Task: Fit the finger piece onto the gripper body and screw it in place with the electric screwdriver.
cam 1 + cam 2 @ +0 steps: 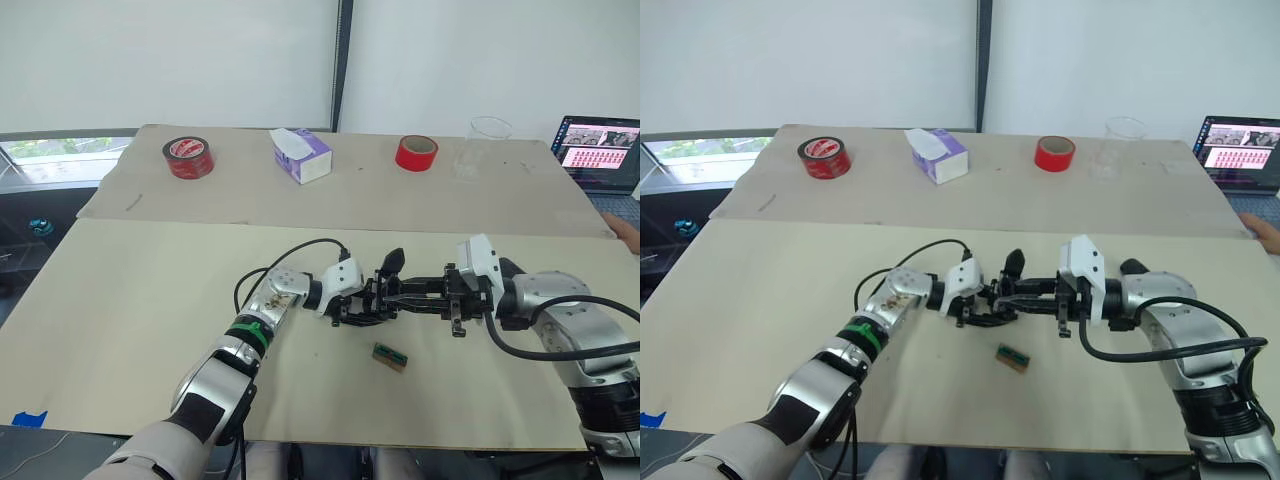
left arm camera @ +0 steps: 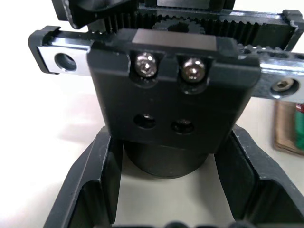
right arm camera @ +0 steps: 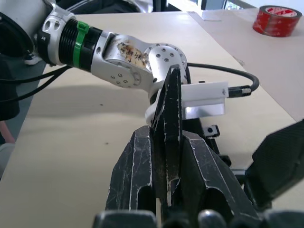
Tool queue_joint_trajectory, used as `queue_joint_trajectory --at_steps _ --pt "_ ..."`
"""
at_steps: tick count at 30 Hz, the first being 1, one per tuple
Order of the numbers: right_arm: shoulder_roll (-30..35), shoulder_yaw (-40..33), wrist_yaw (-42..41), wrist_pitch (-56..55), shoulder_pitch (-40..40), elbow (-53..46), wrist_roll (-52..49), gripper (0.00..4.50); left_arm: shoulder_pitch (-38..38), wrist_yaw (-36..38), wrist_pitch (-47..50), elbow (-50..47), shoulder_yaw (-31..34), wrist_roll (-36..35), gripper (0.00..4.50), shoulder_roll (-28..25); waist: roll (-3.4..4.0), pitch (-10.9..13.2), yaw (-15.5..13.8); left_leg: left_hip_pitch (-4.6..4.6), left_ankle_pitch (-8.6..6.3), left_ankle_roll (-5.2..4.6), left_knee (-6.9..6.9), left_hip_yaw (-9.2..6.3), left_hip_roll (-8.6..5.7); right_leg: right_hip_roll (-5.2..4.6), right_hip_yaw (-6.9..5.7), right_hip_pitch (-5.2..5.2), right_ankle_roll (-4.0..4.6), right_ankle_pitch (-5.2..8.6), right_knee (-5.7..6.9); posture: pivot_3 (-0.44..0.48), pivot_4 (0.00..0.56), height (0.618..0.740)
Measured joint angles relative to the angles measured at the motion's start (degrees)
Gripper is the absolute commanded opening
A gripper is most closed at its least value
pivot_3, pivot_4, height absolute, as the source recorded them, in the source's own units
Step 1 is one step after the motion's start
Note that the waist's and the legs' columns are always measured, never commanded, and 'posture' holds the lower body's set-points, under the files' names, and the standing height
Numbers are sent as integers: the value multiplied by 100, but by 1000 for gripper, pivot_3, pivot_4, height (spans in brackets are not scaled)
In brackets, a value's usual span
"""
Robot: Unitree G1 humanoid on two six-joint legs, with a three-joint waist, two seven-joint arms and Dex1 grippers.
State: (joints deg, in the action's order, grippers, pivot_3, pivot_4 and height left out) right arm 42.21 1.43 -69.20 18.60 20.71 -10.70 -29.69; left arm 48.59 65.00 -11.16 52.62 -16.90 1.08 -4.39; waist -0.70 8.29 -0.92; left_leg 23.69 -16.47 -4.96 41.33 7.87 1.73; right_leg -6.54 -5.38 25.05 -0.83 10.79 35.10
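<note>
Black-on-black job: both hands are meeting mid-counter, so alignment matters here.
Left hand (image 1: 362,303): fingers (image 2: 97,185) are spread around the chunky black geared gripper body (image 2: 173,90) and look to be clamping its round base; it is being held just above the beige counter (image 1: 140,300).
Gripper body detail: the toothed rack and two silver screw heads are facing the left wrist camera, with two empty holes below them, probably the mounting holes for this step.
Right hand (image 3: 166,190): closed tight on the small black tapered plastic finger piece (image 3: 171,118), which is standing up between the pads with its tip pointing at the left arm.
Step in hand (my read): bringing the finger piece to the body and seating it.
How to do it well: keep the body steady, line the piece's base up with the empty holes, slide in straight, don't let go until it is sitting flush.
Risk: a tilted piece is likely to jam or miss the holes.
Nearby: a small green-and-brown rectangular block (image 1: 390,357) is lying on the counter just in front of the hands; stay off it.
</note>
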Motion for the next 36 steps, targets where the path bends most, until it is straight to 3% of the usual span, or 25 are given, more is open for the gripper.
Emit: queue_joint_trajectory --at_steps 23,36 --pt "-311 375 -705 -292 767 1439 464 356 -353 -295 392 -630 11 30 2270 -28 2 -2 25 -26 17 30 -3 0 2 -4 -1 -17 3 -1 2 0 150 740" --pt "-335 311 -712 -335 673 1497 466 356 -378 -313 514 -700 13 34 2270 -64 4 -3 21 -40 13 26 -7 -1 6 -5 -3 -29 5 -2 0 0 150 740"
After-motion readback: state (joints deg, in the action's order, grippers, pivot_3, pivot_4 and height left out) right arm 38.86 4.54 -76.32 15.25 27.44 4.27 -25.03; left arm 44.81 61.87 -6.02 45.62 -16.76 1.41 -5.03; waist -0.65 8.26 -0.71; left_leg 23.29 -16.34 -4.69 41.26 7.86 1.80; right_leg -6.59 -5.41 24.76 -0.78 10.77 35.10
